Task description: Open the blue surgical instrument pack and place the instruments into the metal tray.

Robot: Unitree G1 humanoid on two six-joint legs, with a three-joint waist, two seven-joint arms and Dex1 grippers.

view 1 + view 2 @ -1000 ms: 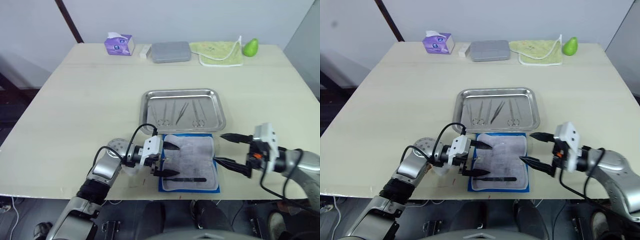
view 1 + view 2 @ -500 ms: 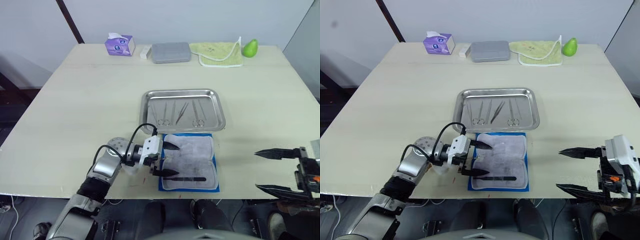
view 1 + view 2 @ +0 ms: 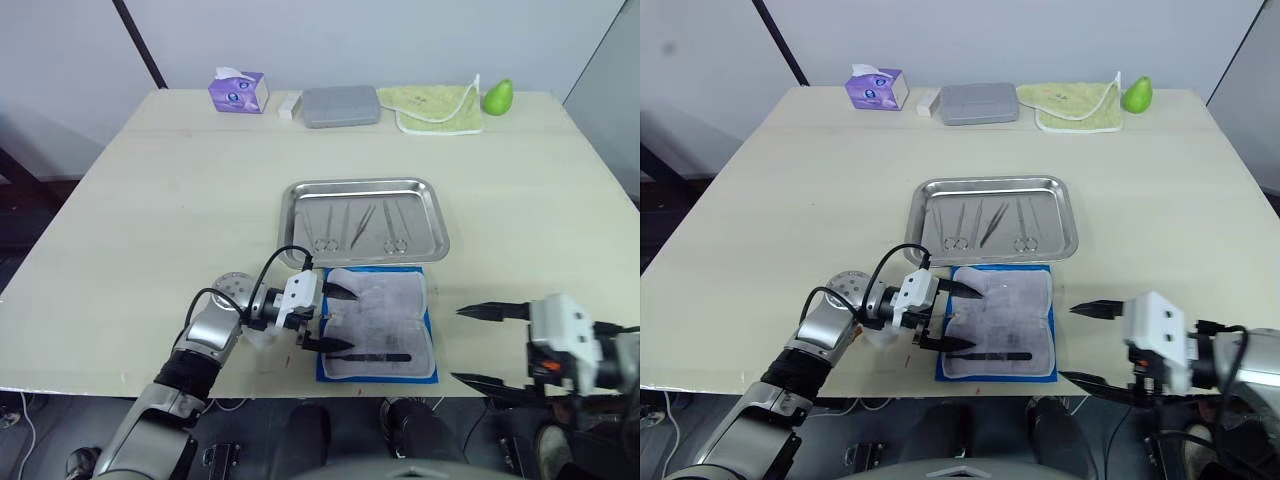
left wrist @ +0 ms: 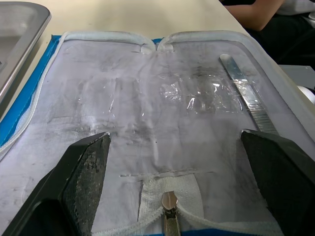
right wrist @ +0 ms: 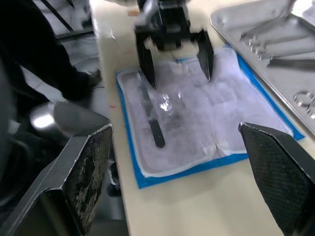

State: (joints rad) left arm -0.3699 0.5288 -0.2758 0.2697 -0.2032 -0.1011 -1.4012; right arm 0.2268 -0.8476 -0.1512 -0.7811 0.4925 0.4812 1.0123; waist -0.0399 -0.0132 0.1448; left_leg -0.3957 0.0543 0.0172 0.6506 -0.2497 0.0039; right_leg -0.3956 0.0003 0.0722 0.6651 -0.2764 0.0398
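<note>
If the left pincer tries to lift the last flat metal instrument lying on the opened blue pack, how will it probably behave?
The slender flat metal instrument looks rigid, so it should not bend. Its shiny smooth blade lies flat on the opened blue pack's pale soft lining, so it may slip or be hard to get under. The open left pincer might pinch the lining along with it.

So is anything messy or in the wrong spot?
One tool lies on the open pack, while the other instruments are in the tray. The left pincer, open, is right by it. Nothing looks spilled or broken.
</note>
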